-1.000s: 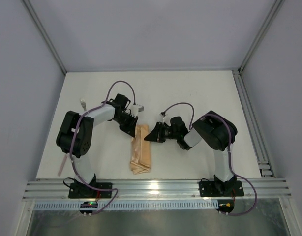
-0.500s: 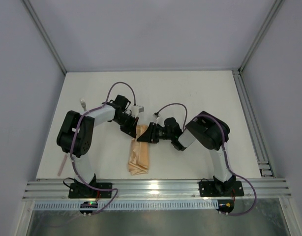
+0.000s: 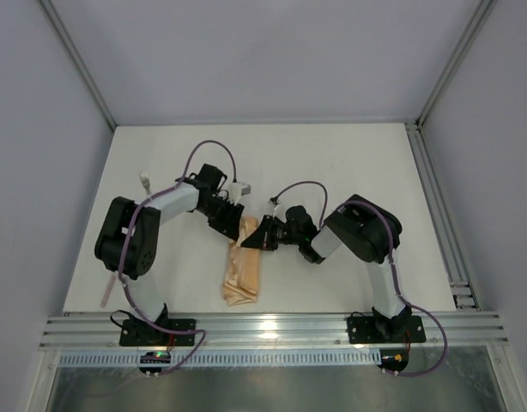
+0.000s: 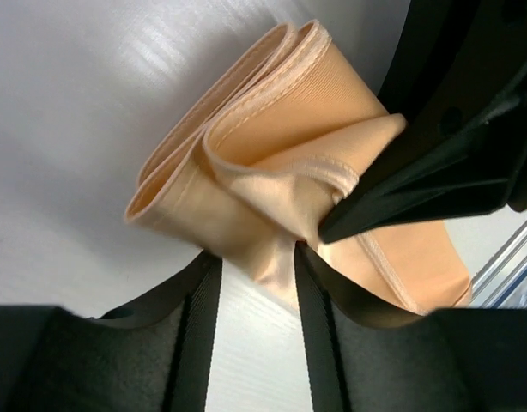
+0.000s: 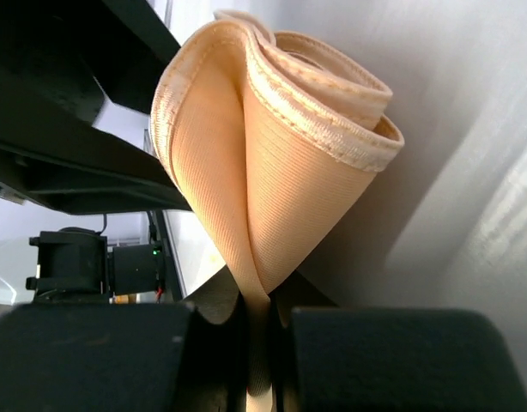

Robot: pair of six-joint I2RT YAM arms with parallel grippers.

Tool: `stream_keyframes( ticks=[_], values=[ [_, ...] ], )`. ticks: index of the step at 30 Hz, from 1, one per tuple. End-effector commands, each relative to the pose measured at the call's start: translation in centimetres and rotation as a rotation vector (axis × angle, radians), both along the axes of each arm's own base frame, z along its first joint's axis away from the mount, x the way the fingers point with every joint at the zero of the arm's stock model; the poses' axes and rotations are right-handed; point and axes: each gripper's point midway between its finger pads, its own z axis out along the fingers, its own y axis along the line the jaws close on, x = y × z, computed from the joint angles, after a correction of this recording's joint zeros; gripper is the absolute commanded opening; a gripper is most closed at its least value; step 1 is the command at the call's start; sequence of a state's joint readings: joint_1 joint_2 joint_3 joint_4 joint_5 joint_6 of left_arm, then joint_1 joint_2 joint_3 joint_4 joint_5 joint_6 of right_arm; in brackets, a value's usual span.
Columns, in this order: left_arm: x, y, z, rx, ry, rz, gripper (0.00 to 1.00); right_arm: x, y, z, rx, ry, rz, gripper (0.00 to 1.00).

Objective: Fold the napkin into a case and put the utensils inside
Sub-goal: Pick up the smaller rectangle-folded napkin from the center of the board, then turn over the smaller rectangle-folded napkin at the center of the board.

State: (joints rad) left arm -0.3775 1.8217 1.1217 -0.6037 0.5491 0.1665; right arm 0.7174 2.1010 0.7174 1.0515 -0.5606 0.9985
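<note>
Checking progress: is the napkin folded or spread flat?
Folded: the napkin lies as a narrow layered strip; the right hand pinches its far end.

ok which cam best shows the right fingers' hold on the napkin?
Right wrist: the napkin is pinched edge-on in the right gripper, close up. Left wrist shows that gripper side-on, tip in the cloth. Top external: grip too small to tell.

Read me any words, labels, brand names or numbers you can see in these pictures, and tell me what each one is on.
No text can be read in any view.
napkin: plain cloth, no tag or print showing.
left tool and right tool: bare black surfaces, no label visible.
green light by the left arm's base: any marking around it is too small to read.
</note>
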Motion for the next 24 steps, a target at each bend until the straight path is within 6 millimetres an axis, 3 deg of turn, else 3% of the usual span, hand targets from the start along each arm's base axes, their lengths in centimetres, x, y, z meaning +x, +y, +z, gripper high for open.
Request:
stream_keyframes(
  ticks=[1, 3, 4, 5, 7, 8, 18, 24],
  values=[
    [1.7, 1.5, 3.6, 0.038, -0.160, -0.001, 0.43, -0.5, -0.8, -0.1, -0.069, -0.022, -0.002, 0.03],
    [2.5, 3.1, 4.9, 0.070, -0.222, 0.040, 0.49, -0.5, -1.0, 0.8, -0.080, -0.059, 0.009, 0.03],
    [2.7, 3.7, 6.5, 0.069, -0.271, 0.057, 0.55, -0.7, -1.4, 0.4, -0.109, -0.048, 0.014, 0.03],
    [2.9, 4.8, 7.0, 0.094, -0.298, 0.079, 0.74, -0.8, -1.6, 0.5, -0.123, -0.065, 0.020, 0.03],
    [2.9, 5.9, 8.2, 0.109, -0.342, 0.100, 0.81, -0.7, -2.2, 0.9, -0.141, -0.069, 0.022, 0.03],
    [2.5, 6.5, 9.4, 0.106, -0.372, 0.113, 0.90, -0.8, -2.5, 0.9, -0.149, -0.070, 0.026, 0.03],
    [-0.3, 13.2, 13.4, 0.157, -0.489, 0.244, 0.95, -0.1, -6.8, 1.3, -0.315, -0.086, 0.077, 0.03],
    [-1.1, 14.5, 14.0, 0.165, -0.529, 0.279, 0.97, 0.1, -10.0, 1.3, -0.433, -0.082, 0.118, 0.03]
  ],
)
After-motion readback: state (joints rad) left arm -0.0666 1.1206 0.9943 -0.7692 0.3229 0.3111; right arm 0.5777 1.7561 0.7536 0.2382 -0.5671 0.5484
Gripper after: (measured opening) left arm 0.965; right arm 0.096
